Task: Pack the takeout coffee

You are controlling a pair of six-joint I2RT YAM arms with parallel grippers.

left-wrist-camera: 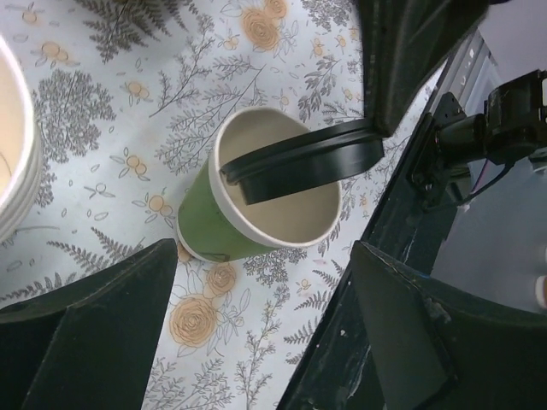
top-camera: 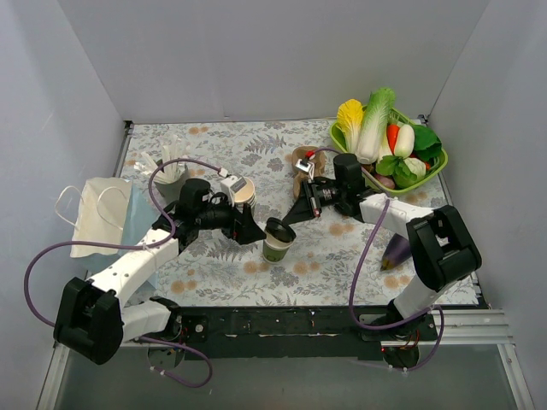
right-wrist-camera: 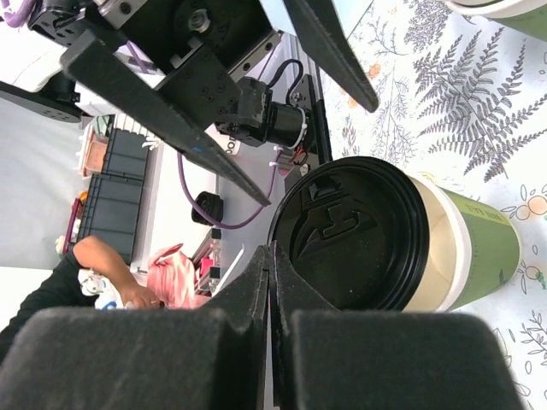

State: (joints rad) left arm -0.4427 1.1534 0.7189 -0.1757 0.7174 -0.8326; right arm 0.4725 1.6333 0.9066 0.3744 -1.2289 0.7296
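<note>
The paper cup (top-camera: 276,250), cream above and green below, stands on the floral cloth at the middle front. A round black lid (top-camera: 280,228) sits tilted over its mouth and is not seated. In the left wrist view the lid (left-wrist-camera: 308,158) has one edge dipping into the cup (left-wrist-camera: 205,213) and the other raised. My right gripper (top-camera: 288,219) is shut, with its tips pinching the lid's raised edge; its wrist view shows the gripper (right-wrist-camera: 270,256), the lid (right-wrist-camera: 350,231) and the cup (right-wrist-camera: 479,248). My left gripper (top-camera: 255,231) is open beside the cup, its jaws wide apart and touching nothing (left-wrist-camera: 267,282).
A stack of lidless cups (top-camera: 242,192) stands behind the left gripper. A white paper bag (top-camera: 94,213) lies at the left. A green basket (top-camera: 444,166) of vegetables is at the back right. An eggplant (top-camera: 396,250) lies by the right arm. Brown items (top-camera: 303,162) lie behind the right gripper.
</note>
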